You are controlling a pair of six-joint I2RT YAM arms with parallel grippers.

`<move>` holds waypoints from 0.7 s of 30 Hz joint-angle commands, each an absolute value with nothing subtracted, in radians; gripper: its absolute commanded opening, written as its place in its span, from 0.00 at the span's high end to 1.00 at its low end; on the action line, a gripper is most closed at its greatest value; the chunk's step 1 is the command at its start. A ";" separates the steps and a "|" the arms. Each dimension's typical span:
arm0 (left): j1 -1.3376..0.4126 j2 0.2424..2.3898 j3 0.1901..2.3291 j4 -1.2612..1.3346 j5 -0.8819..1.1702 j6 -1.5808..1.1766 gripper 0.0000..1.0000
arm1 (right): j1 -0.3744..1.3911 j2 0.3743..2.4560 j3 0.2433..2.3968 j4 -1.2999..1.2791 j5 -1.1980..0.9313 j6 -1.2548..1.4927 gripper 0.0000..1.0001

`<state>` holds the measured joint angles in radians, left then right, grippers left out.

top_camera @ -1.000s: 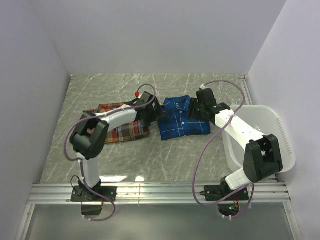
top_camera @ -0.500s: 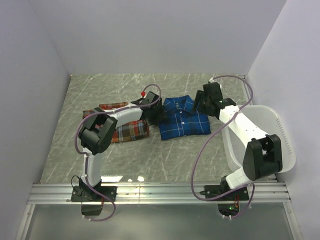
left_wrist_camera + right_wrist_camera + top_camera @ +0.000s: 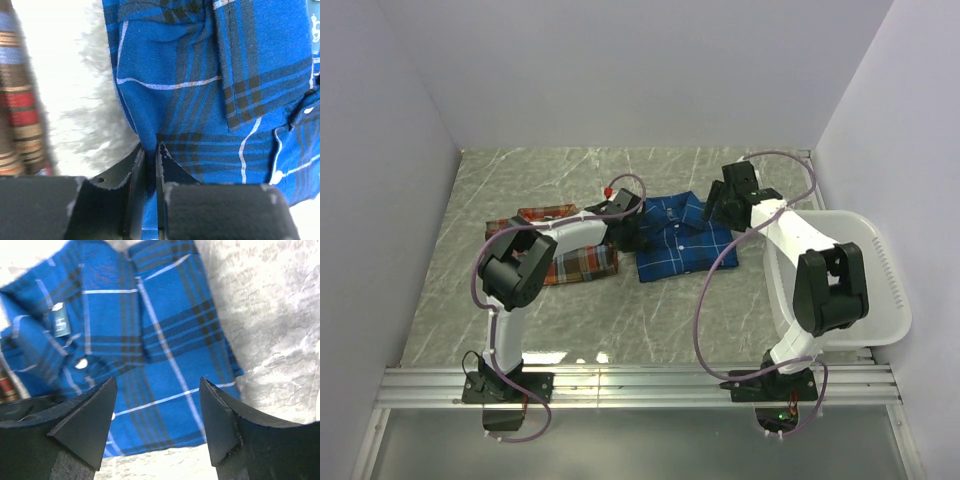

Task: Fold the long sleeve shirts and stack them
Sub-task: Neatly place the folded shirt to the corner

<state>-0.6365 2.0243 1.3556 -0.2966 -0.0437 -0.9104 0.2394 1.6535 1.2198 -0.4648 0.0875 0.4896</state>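
A folded royal blue plaid cloth shirt point(image 3: 682, 243) lies in the middle of the grey stone-look table point(image 3: 620, 320). A folded red-orange plaid cloth shirt point(image 3: 578, 263) lies just left of the blue shirt, with a thin strip of bare table between them. A big white plastic basket point(image 3: 892, 285) sits near the blue shirt, on its right side.

The left gripper point(image 3: 151, 150) is at the blue shirt's left edge. Its two fingers are squeezed together on a little fold of the blue cloth. The right gripper point(image 3: 157, 385) hangs over the blue shirt's far right part. Its fingers are wide apart and hold nothing.

A small blue tag point(image 3: 60, 325) sits by the collar. It has a white mark, but it is too tiny to read. A white button point(image 3: 81, 363) is just below the tag.
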 commanded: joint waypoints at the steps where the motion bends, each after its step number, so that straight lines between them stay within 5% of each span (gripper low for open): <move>1: -0.618 1.999 1.321 -0.442 -0.146 -0.821 0.85 | 0.233 1.681 1.262 -0.469 0.114 0.497 0.27; 21: -0.568 1.968 1.301 -0.457 -0.121 -0.718 0.84 | 0.227 1.861 1.272 -0.482 0.101 0.520 0.32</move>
